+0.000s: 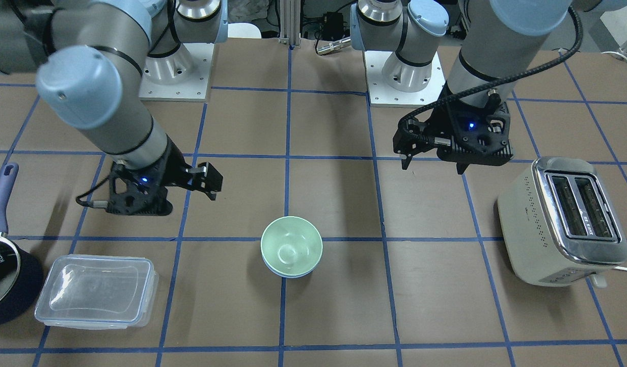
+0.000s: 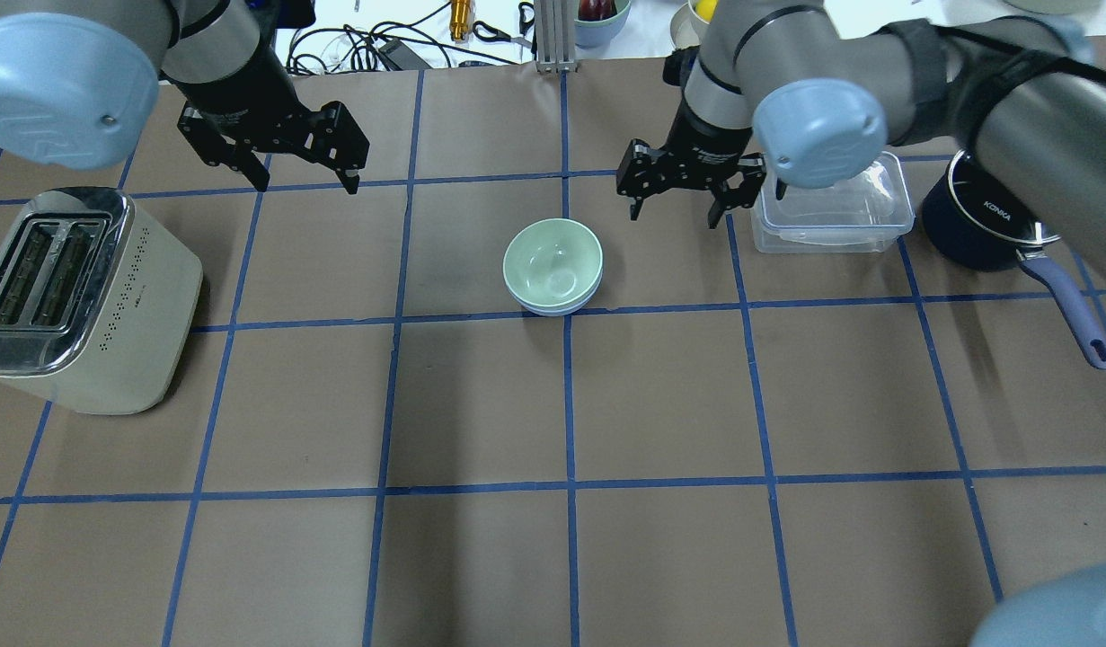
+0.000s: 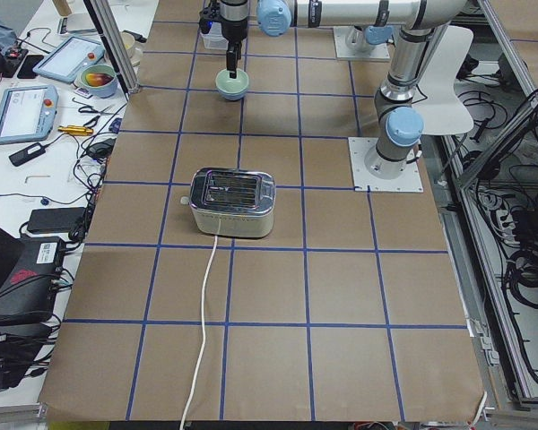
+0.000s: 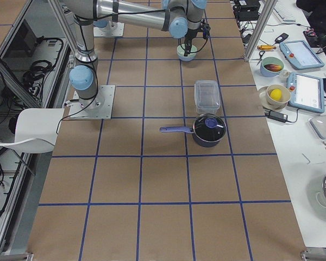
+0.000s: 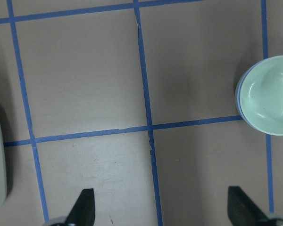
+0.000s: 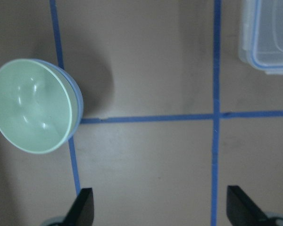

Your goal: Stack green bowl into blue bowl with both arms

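Overhead exterior: smooth round green bowl (image 2: 553, 261) nested in blue bowl (image 2: 557, 311).

Brown gridded tabletop (image 2: 481, 395) lies open around the pale green round bowl (image 2: 553, 261); clear lidded plastic container (image 2: 840, 220) right, cream toaster (image 2: 112, 305) far left.

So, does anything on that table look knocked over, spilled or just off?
Nothing stands out. The green bowl sits level and upright inside the blue bowl, with nothing spilled. The toaster, clear lidded container and saucepan all sit upright, and the left gripper and right gripper, both open, hang clear of the bowls.
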Controlling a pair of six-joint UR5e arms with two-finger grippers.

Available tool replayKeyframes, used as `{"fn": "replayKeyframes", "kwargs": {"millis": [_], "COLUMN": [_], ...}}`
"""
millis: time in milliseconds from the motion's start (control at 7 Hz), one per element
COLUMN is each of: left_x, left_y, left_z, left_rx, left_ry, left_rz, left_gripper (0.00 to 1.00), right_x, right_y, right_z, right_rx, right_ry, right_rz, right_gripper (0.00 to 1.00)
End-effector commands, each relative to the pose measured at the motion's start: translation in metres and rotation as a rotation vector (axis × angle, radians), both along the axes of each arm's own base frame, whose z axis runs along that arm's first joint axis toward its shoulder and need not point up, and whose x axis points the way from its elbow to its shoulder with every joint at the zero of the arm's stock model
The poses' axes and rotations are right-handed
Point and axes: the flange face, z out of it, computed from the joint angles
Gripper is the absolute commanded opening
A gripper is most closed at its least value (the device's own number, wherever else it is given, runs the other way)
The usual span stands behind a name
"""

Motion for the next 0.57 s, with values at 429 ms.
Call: {"fn": "replayKeyframes", "kwargs": {"millis": [429], "left_x": [0.000], "left_y": [-0.003], "left_z": [0.002], "left_rx": [-0.021], "left_ry": [0.008], "left_rz": [0.057], "left_gripper": [1.00], "right_x": [-0.034], "right_y": [0.076], "right_z": [0.086], "right_rx": [0.021], "right_ry": [0.079], "right_rz": [-0.026], "right_gripper": [1.00]}}
